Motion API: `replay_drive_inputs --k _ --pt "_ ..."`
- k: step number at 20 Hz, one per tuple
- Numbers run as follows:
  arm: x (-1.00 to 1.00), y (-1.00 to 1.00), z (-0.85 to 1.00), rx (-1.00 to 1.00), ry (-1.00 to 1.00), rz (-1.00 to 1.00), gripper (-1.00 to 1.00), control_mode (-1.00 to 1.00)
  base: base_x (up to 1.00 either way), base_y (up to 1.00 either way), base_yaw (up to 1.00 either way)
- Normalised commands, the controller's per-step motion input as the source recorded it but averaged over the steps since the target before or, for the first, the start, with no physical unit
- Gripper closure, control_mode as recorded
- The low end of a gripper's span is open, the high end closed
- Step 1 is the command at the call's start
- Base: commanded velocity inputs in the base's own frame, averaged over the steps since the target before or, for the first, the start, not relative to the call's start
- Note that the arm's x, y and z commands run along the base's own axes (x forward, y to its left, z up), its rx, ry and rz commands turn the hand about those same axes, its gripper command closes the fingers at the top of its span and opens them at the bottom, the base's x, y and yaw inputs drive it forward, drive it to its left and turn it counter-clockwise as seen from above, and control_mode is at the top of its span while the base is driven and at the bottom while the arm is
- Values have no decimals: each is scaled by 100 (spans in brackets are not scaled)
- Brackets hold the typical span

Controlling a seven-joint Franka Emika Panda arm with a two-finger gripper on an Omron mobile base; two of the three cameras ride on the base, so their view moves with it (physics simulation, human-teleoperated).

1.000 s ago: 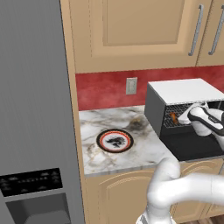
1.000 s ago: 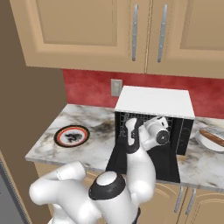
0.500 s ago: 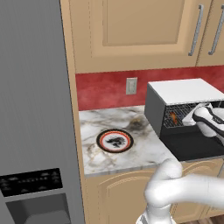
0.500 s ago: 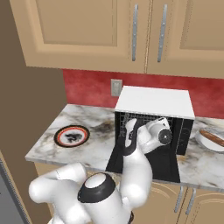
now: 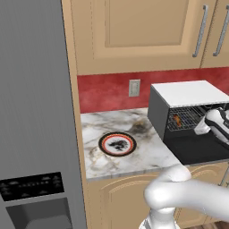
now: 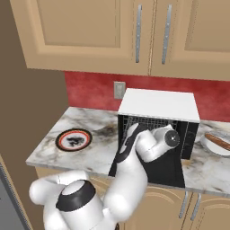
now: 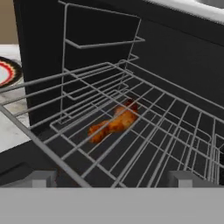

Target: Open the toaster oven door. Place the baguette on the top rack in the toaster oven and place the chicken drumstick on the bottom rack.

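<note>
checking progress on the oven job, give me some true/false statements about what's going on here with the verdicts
1. The toaster oven door is folded down open. True.
2. The chicken drumstick lies inside the toaster oven, seen through the bars of a wire rack. True.
3. The baguette is already on a rack in the oven. False: it lies on a plate on the counter, to the right of the oven in the right base view.
4. The gripper is clamped on the drumstick. False: it is open, with the drumstick lying apart from the fingertips.
5. The red-rimmed plate stands on top of the oven. False: it sits on the counter between the fridge and the oven.
</note>
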Motion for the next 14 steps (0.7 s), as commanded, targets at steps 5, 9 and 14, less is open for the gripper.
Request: replay_drive_inputs --k 5,9,14 --pt "-72 8 -94 0 27 3 -100 -100 0 0 0" --pt "-70 4 -99 0 33 2 -100 -100 0 0 0" --pt "-74 8 -100 0 32 1 -100 -100 0 0 0"
